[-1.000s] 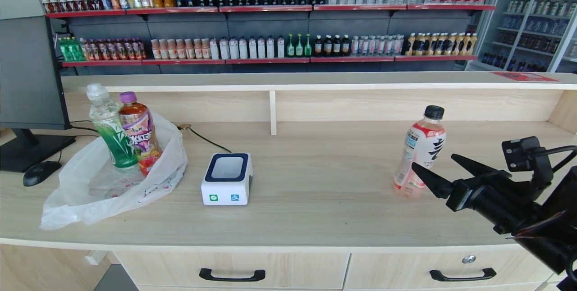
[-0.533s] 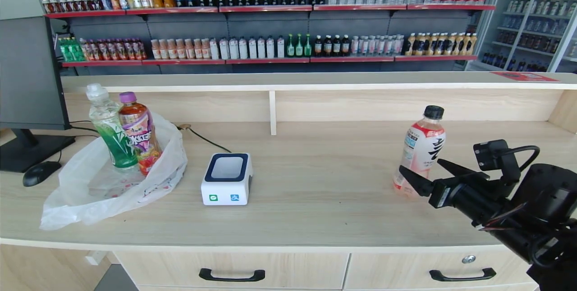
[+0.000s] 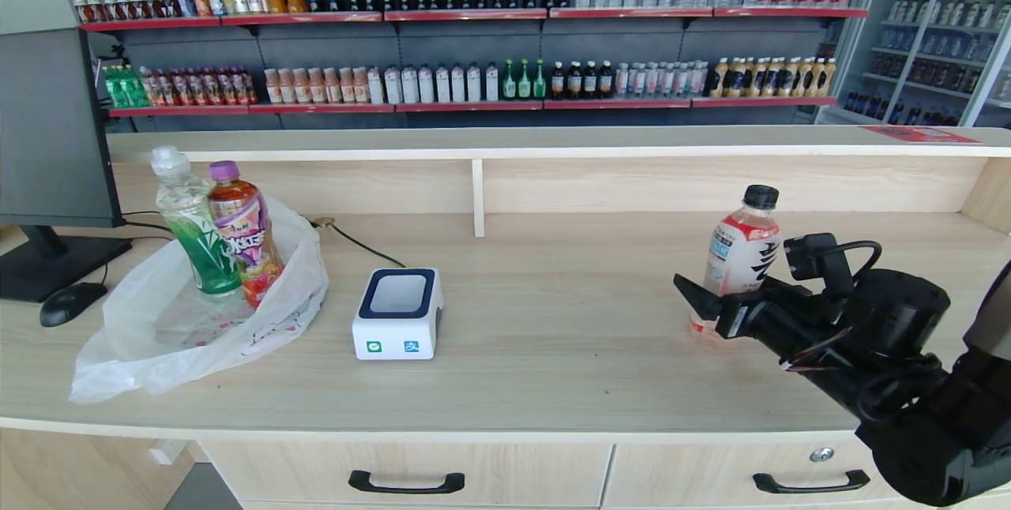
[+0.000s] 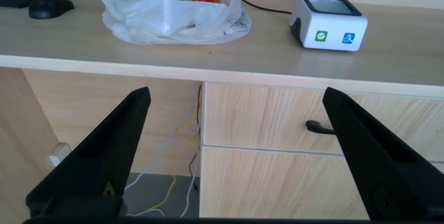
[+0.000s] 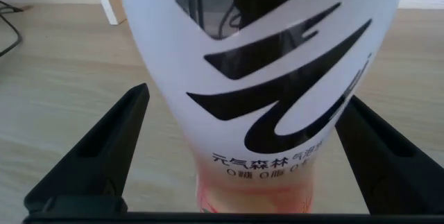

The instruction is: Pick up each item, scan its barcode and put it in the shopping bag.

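Observation:
A pink-and-white drink bottle (image 3: 741,257) with a black cap stands upright on the right side of the wooden counter (image 3: 553,336). My right gripper (image 3: 731,293) is open, with one finger on each side of the bottle's lower half. From the right wrist, the bottle (image 5: 263,78) stands close up between the two spread fingers (image 5: 94,161). A white shopping bag (image 3: 189,328) at the left holds a green bottle (image 3: 196,234) and a purple-capped bottle (image 3: 243,230), both upright. My left gripper (image 4: 236,161) is open, below counter height, facing the drawers.
A white barcode scanner (image 3: 397,313) with a dark-framed window sits mid-counter, its cable running back. A monitor (image 3: 47,131) and a mouse (image 3: 69,302) are at the far left. A raised ledge (image 3: 553,143) borders the back. Drawer handles (image 3: 407,483) lie below the front edge.
My right gripper has moved left and forward from beside the bottle until its open fingers straddle it. The bottle, bag and scanner have stayed put.

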Robot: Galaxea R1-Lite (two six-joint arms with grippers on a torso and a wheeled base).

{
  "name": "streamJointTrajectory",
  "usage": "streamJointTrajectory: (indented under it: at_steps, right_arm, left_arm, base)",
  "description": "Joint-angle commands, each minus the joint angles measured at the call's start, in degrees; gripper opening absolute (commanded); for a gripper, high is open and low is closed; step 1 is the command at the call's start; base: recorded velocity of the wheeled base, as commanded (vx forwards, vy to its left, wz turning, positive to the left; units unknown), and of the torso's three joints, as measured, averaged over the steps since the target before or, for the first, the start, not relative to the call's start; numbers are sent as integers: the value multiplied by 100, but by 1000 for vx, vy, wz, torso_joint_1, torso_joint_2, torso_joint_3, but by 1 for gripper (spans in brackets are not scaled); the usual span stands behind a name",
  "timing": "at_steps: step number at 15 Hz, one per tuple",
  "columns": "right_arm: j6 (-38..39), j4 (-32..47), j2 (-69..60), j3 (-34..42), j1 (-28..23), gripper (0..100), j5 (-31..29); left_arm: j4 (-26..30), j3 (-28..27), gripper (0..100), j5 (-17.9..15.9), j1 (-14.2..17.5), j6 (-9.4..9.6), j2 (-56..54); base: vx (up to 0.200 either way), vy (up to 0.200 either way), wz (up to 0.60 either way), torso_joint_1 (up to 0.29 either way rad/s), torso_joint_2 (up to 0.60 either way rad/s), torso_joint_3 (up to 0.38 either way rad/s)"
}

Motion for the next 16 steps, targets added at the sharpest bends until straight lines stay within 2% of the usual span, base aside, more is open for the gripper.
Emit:
streamJointTrajectory:
  at_steps: [1, 7, 8, 16]
  right_arm:
    - [0, -6, 248, -219, -1, 100, 2]
    - [0, -6, 301, -325, -89, 100, 11]
    - [0, -6, 301, -316, -89, 0, 11]
    - [17, -6, 72, -307, -89, 0, 11]
  left_arm:
    - [-1, 0, 100, 1, 0, 2, -2]
    - [-1, 0, 100, 1, 0, 11, -2]
    - [-1, 0, 100, 1, 0, 11, -2]
    - [-1, 0, 100, 1, -9, 11, -2]
  base:
    - [0, 0, 0, 0, 0, 0]
    - [0, 0, 0, 0, 0, 0]
    - [0, 0, 0, 0, 0, 0]
    - [0, 0, 0, 0, 0, 0]
